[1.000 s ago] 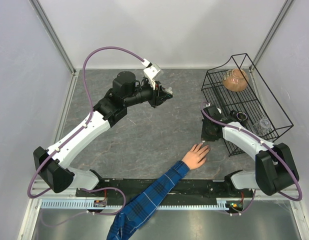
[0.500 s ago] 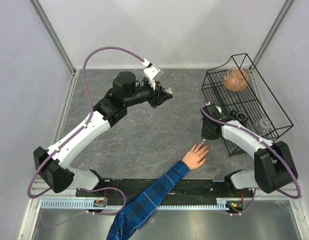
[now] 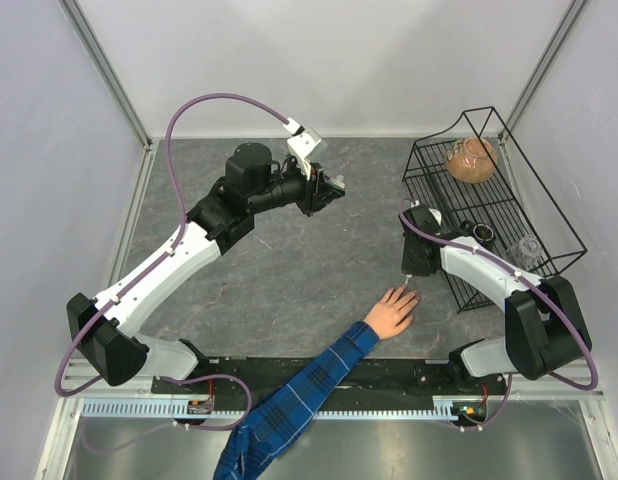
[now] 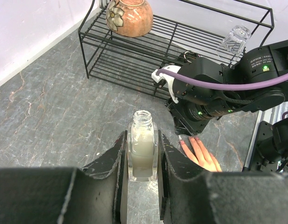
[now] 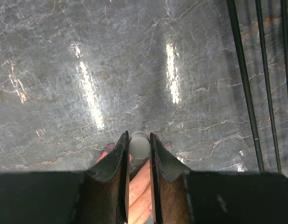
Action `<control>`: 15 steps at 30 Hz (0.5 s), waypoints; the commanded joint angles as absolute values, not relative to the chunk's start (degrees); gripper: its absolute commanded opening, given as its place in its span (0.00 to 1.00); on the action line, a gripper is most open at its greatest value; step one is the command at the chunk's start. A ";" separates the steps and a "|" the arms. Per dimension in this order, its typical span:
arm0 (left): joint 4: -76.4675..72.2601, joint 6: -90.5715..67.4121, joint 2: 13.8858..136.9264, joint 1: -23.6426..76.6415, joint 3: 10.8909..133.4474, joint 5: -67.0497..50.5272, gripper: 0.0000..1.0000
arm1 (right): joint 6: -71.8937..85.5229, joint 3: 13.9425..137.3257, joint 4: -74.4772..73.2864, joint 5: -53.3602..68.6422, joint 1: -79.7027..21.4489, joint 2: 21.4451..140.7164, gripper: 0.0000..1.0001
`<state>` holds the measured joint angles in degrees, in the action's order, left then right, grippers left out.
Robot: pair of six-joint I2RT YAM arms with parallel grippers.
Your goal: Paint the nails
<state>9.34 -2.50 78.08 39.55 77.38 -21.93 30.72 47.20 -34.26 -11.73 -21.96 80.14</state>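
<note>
1. The right arm [image 3: 474, 268] is shifting a little: over the last second its wrist has been edging away from the bases. The left arm [image 3: 189, 245] and the human hand [image 3: 393, 312] are staying put.
2. Risk, as judged: the right arm is working close above the fingers, and a small drift by either party could put lacquer on skin.
3. The left arm is reaching far over the table [image 3: 319, 270], and any wrist roll could spill the open bottle.
4. The right arm is folding inward beside the wire rack [image 3: 439, 175], with the right gripper [image 5: 139, 140] pointing down.
5. The left gripper [image 4: 143, 140] is pinching the uncapped polish bottle [image 4: 143, 149].
6. The right gripper is clamping the brush cap [image 5: 139, 147].
7. The nails [image 4: 181, 138] are lying flat on the table, directly under the cap.
</note>
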 commanded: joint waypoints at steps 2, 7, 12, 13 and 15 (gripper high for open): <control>7.82 -0.44 77.78 39.29 79.28 -21.09 0.02 | 29.88 50.53 -33.48 -14.41 -21.71 80.68 0.00; 7.74 -0.53 77.78 39.29 79.45 -21.09 0.02 | 28.66 50.71 -34.45 -12.84 -21.80 79.81 0.00; 7.47 -0.97 77.70 39.29 79.10 -21.36 0.02 | 28.48 48.69 -34.54 -8.36 -21.80 76.64 0.00; 7.47 -1.23 77.70 39.29 79.10 -21.44 0.02 | 28.56 48.08 -34.54 -7.83 -21.80 76.73 0.00; 7.29 -1.41 77.70 39.37 79.01 -21.71 0.02 | 29.00 47.64 -34.37 -7.12 -21.80 77.25 0.00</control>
